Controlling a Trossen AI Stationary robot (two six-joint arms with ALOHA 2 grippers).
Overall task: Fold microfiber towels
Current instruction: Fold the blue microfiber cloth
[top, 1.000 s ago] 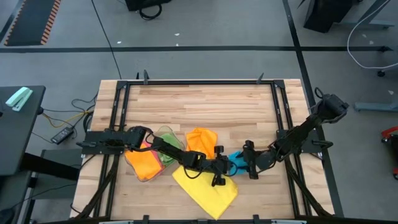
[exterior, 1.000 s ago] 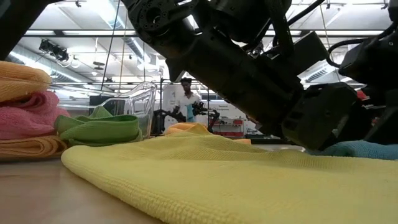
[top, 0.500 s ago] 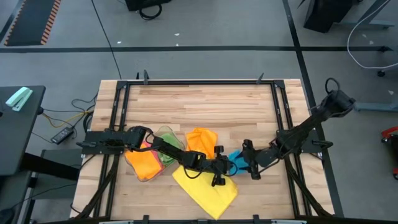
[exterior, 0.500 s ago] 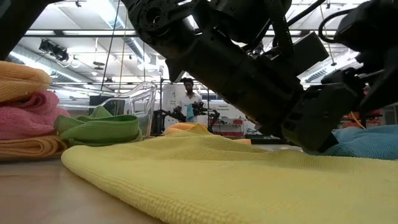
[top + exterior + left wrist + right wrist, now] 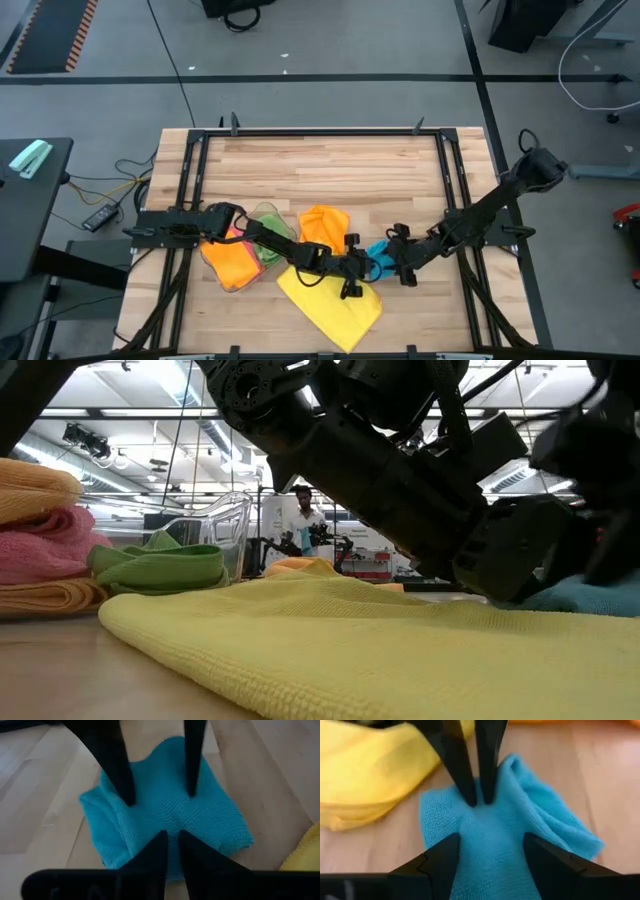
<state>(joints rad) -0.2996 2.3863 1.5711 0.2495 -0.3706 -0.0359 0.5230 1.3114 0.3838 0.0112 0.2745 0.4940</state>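
Note:
A blue towel lies crumpled on the wooden table between my two grippers. My left gripper reaches in from the table's left and is shut on it. My right gripper comes from the right and stands open over the same towel. A yellow towel lies spread flat at the near edge, partly under my left arm. An orange towel lies behind it. Folded orange, pink and green towels are stacked at the left. My left gripper pinches a raised ridge near the middle of the blue towel between its two fingers, which slant down from the table's left. The rest of the towel lies slack on the table. My right gripper's open fingertips rest on the blue towel's top, slanting down from the right. A bunched fold stands between them. The towel lies on the table.
A clear plastic tray stands behind the green towel. A black metal frame runs round the table. The far half of the wooden top is bare. A person stands in the room beyond.
In the low view the blue towel's right part rose under my right gripper half a second ago and has sunk back down. My right arm's elbow swung slightly out and back. My left gripper has kept its place.

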